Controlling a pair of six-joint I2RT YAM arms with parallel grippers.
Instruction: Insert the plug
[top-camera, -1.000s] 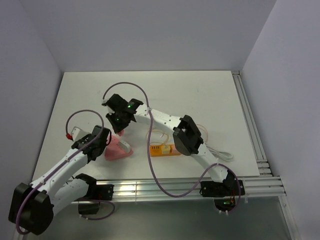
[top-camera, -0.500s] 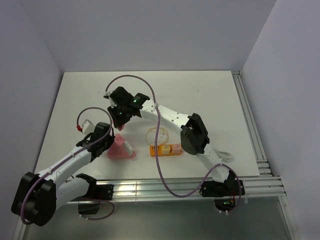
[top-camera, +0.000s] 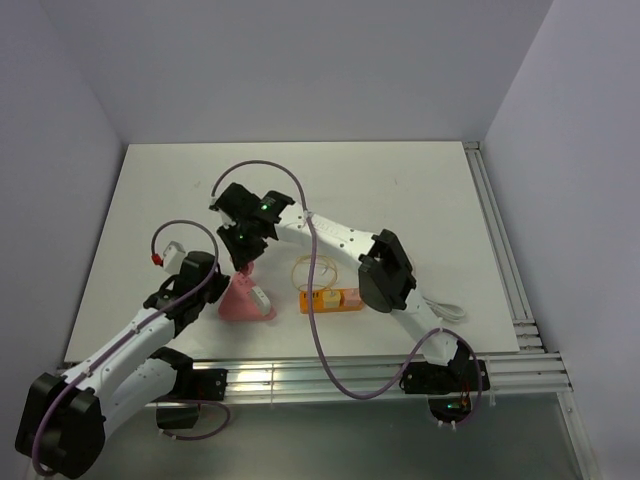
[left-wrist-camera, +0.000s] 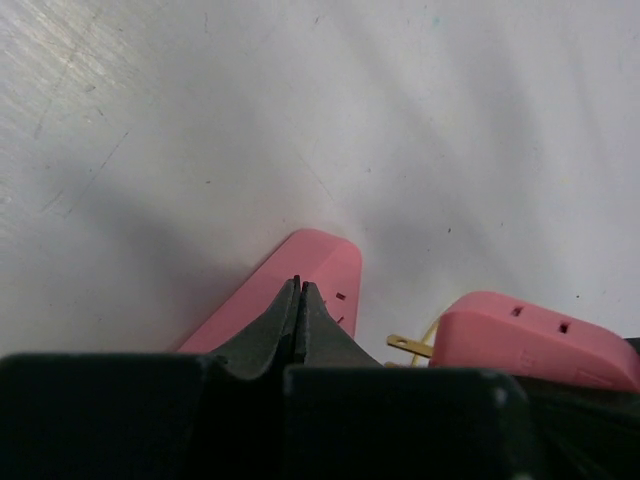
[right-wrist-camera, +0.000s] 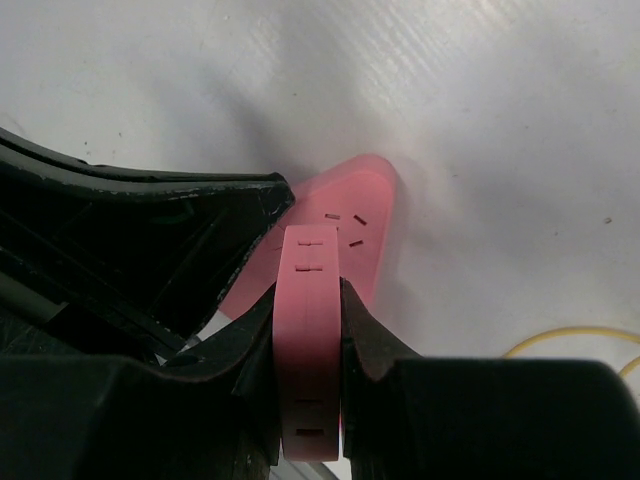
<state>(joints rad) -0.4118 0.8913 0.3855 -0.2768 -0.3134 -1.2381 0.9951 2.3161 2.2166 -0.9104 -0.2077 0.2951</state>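
Right pincer (right-wrist-camera: 310, 297) pinches the pink plug (right-wrist-camera: 310, 380), with the pink socket block (right-wrist-camera: 368, 212) just beyond its tips and the left pincer (left-wrist-camera: 299, 295), pressed together, apparently bracing that block; alignment is in hand, and the next move calls for a square prong-to-slot push.

Loads of room along the far edge of the bench (top-camera: 400, 190) and in both far corners, all open surface. The crowd is by the near edge, left of the middle: the left end effector (top-camera: 222, 293) and right end effector (top-camera: 243, 263) meet over the pink socket block (top-camera: 243, 306), the right one pinching a pink plug (right-wrist-camera: 308, 330) — hardly any gap there. Just right of them sit an orange block (top-camera: 338, 300) and yellow cord loop (top-camera: 300, 268). A white cable (top-camera: 447, 311) trails toward the near-right corner.
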